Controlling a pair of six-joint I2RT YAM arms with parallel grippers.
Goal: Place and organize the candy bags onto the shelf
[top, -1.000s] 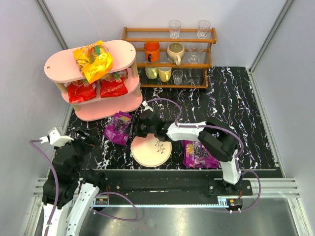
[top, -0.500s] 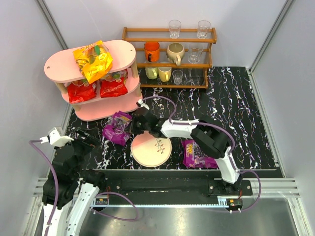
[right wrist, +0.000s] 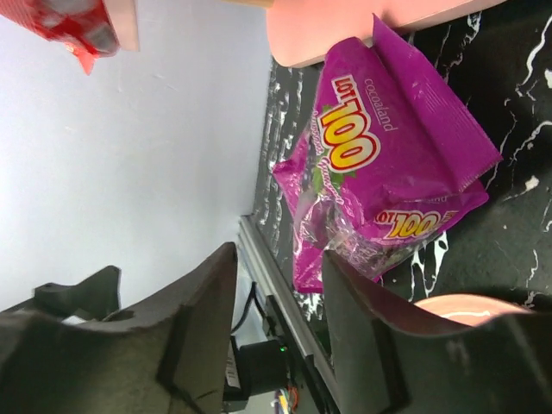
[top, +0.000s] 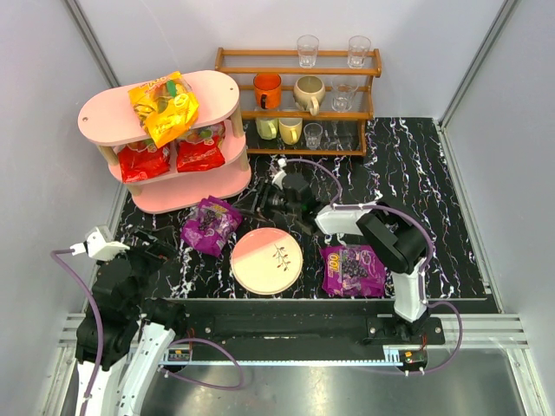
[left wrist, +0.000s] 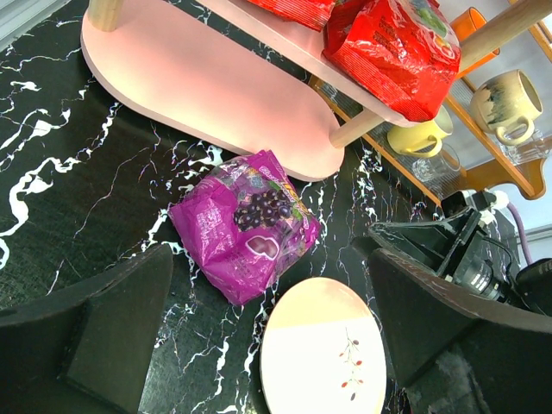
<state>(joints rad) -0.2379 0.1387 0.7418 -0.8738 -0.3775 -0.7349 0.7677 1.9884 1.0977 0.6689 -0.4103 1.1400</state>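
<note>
With the right fingers [right wrist: 203, 328] apart and empty near the purple bag [top: 208, 225] lying on the counter [top: 416, 173] just before the shelf [top: 195, 192], a shallow pinch could slip off its glossy film

The shelf [top: 98, 117] carries the orange-yellow bag [top: 163, 107] on its top board. The left red bag [top: 143, 159] and right red bag [top: 200, 147] sit side by side on the middle board. On the table [top: 434, 191], one purple bag [top: 208, 225] lies left of the plate [top: 266, 260], the other purple bag [top: 353, 269] right of it. The right gripper [top: 257, 204] is near the former, apart from it.
</note>
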